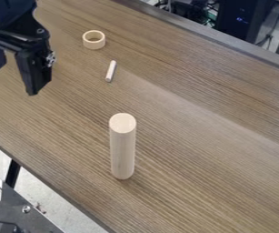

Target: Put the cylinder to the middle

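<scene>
- The gripper (10, 84) hangs at 10 o'clock in the camera view, its 2 fingers spread apart and pointing down: it is open.
- The cylinder (122, 152) stands upright on the table (208, 168), between 6 and 7 o'clock of the view's centre and near it. It is pale, plain wood, with its round flat end up. It lies at the gripper's 4 o'clock, well apart from it.
- The rod (110, 71), thin and whitish, lies on its side at 11 o'clock, its far end aimed just past 12. It is apart from the cylinder.
- The ring (93, 44), pale and short-walled, sits at 11 o'clock too, farther out than the rod, near it but not touching, its opening up.
- The table has a brown wood grain. Past its edge, a black case (238, 20) with a small blue light is at 1 o'clock.
- A black leg (12, 173) shows at 8 o'clock, against the pale floor (41, 186).
</scene>
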{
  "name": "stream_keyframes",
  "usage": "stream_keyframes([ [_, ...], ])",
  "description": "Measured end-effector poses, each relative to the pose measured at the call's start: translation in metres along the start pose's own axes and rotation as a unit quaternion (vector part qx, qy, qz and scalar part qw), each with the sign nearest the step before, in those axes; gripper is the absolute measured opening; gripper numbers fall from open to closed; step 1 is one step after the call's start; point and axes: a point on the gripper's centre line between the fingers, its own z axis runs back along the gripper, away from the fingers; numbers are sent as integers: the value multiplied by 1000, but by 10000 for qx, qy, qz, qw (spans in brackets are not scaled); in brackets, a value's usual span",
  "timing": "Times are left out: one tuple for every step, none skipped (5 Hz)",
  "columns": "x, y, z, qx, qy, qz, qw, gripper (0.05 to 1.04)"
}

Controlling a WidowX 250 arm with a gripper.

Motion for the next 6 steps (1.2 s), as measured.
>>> stream_keyframes([
  [-3, -1, -3, -27, 64, 17, 10000, 999],
  [12, 27, -8, -62, 71, -5, 10000, 999],
  [22, 55, -9, -137, -55, 55, 9999, 999],
  [31, 73, -12, -218, -61, 89, 9997, 999],
  [44, 95, -12, -286, -123, 177, 9994, 999],
  [56, 111, -13, -352, -168, 321, 9987, 999],
])
